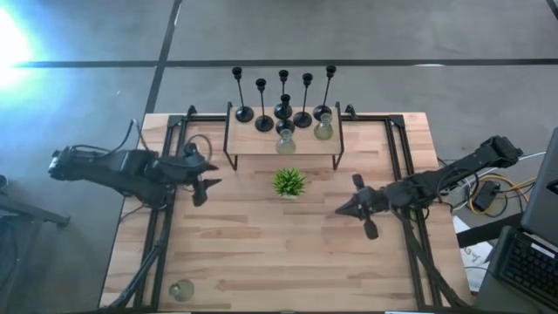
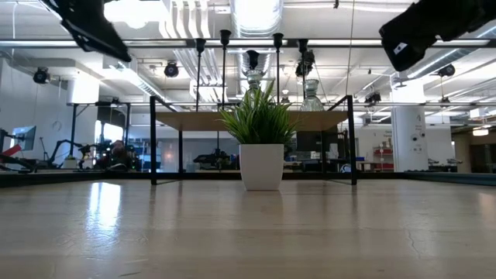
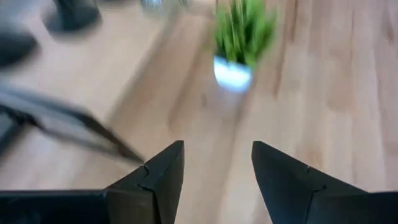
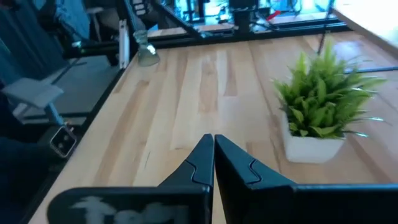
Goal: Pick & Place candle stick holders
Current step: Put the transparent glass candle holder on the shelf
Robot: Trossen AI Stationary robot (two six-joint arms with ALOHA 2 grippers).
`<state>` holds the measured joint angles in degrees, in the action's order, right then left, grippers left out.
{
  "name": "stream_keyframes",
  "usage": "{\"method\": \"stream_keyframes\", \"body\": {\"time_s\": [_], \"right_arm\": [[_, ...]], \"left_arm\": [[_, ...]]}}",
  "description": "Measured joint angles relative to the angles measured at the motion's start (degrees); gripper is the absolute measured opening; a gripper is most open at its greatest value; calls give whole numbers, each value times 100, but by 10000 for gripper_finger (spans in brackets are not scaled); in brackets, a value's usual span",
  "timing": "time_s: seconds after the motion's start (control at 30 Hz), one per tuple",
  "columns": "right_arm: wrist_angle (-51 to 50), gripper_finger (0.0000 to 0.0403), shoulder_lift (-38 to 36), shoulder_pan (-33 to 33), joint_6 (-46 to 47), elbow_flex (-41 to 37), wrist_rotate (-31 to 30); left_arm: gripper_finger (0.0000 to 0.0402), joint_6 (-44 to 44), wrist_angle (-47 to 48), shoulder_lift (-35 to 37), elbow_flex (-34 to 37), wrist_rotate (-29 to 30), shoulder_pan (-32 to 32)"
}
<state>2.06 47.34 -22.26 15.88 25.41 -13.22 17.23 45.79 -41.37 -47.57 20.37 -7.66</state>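
Six slim black candle stick holders [image 1: 283, 98] stand by their round bases on a small wooden riser [image 1: 253, 146] at the table's far middle. Two pale glass holders [image 1: 285, 139] [image 1: 323, 128] stand there too. A third glass holder [image 1: 181, 290] stands at the near left corner and also shows in the right wrist view [image 4: 147, 55]. My left gripper [image 1: 207, 179] [image 3: 217, 146] is open and empty, left of the plant and above the table. My right gripper [image 1: 349, 208] [image 4: 213, 138] is shut and empty, right of the plant.
A small spiky green plant in a white pot [image 1: 289, 182] [image 4: 323, 106] stands in the table's middle, between the two grippers and just in front of the riser. Black metal frame rails [image 1: 166, 218] [image 1: 408, 174] run along the table's left and right sides. Cables lie past the right edge.
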Motion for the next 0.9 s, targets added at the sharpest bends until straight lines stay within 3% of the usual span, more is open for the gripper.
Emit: {"method": "stream_keyframes", "body": {"time_s": [0.17, 0.3, 0.4, 0.6, 0.9], "right_arm": [[5, 8, -123, 0, 29, -98, -71], [7, 8, -61, 2, 26, -84, -178], [27, 8, -29, 2, 24, -65, -201], [40, 8, -23, 4, 22, -67, -202], [29, 8, -44, 34, -358, -19, -780]], "left_arm": [[193, 704, 1175, -571, -413, -855, 0], [193, 1124, 1363, -990, -441, -1895, -91], [193, 1453, 1452, -1270, -334, -2329, -384], [193, 2345, 2019, -1654, -278, -2537, -1408], [193, 3169, 1016, -1860, -278, -2415, -3367]]}}
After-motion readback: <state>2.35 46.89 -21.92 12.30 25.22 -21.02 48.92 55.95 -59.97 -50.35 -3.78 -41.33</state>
